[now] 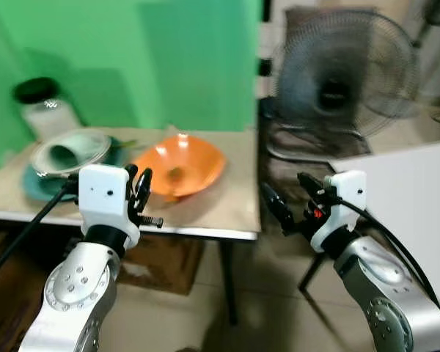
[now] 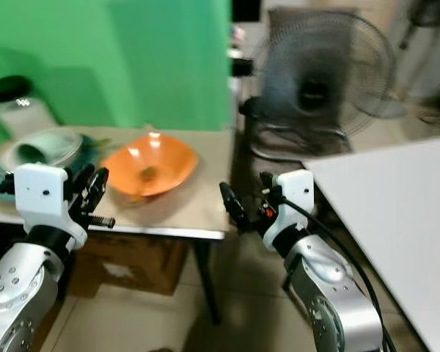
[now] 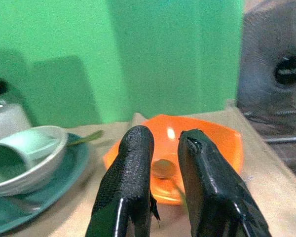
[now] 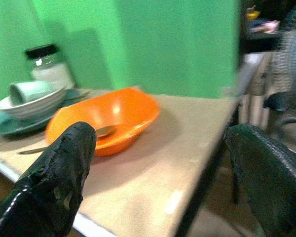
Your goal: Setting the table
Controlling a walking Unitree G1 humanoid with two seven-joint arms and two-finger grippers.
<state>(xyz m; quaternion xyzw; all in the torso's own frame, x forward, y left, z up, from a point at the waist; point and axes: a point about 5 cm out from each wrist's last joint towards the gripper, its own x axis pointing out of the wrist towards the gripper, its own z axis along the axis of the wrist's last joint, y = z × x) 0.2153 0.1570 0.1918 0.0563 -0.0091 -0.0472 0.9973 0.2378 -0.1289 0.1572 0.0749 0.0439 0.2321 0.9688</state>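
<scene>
Low in the frame I see my left gripper [image 1: 139, 192], fingers nearly together and holding nothing. My right gripper [image 1: 287, 205] sits at lower right, off the table edge, fingers wide apart and empty. The orange bowl [image 1: 180, 166] is in the middle of the table [image 1: 227, 209], with a spoon [image 4: 96, 134] inside. At upper left a cup [image 1: 66, 155] lies in a white bowl [image 1: 95, 144] on a green plate [image 1: 38, 185]. I think I am just reaching in. Next I should turn left to face the table.

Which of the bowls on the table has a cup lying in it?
The white bowl stacked on the teal plate; a pale green cup lies tipped inside. The orange bowl holds none.
</scene>
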